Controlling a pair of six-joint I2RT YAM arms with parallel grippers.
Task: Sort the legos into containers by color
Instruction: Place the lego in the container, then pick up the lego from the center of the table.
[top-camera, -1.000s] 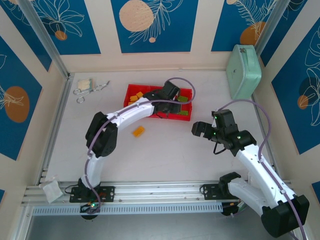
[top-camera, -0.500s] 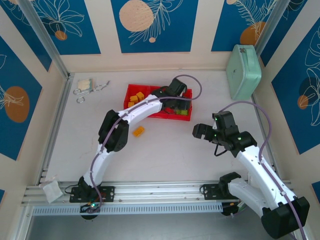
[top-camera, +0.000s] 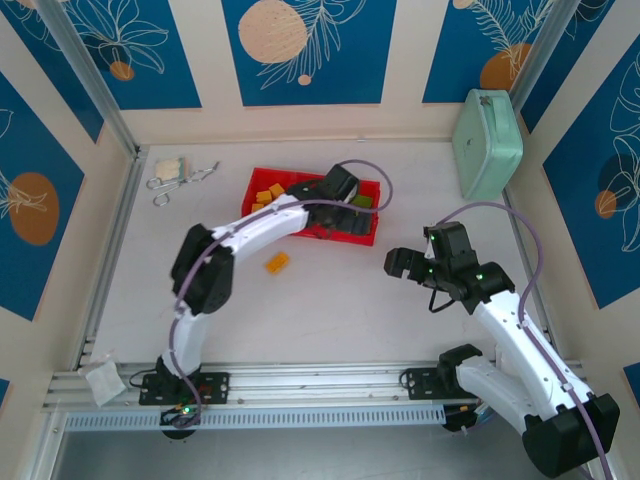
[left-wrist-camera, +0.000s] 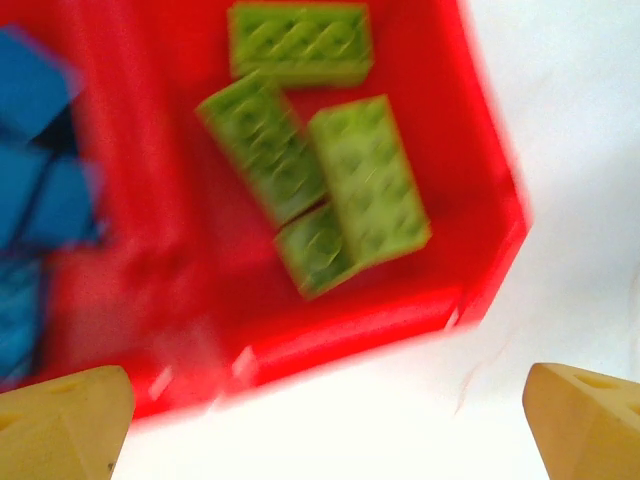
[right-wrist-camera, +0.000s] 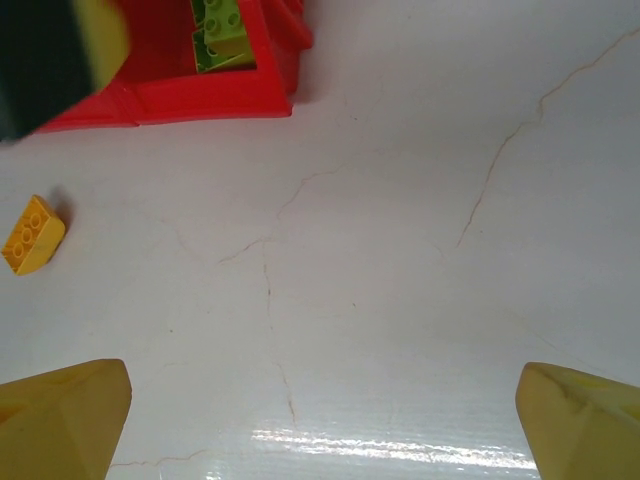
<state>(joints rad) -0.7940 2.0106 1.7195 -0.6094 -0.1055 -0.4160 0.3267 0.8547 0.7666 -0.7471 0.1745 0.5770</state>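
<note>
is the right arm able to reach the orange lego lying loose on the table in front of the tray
Probably yes. The right gripper is open and bare table lies between it and the orange lego. The left arm stretches over the tray just behind the lego, which might crowd the approach.

The tray (left-wrist-camera: 400, 320) is showing red, the green bricks (left-wrist-camera: 365, 180) light green, the blue bricks (left-wrist-camera: 40, 200) plain blue. The loose brick (top-camera: 276, 262) is showing orange-yellow against the white table (top-camera: 330, 310). The case (top-camera: 487, 140) is appearing mint green. The panels (top-camera: 355, 60) are displaying blue with orange discs and white leaf outlines.
</note>
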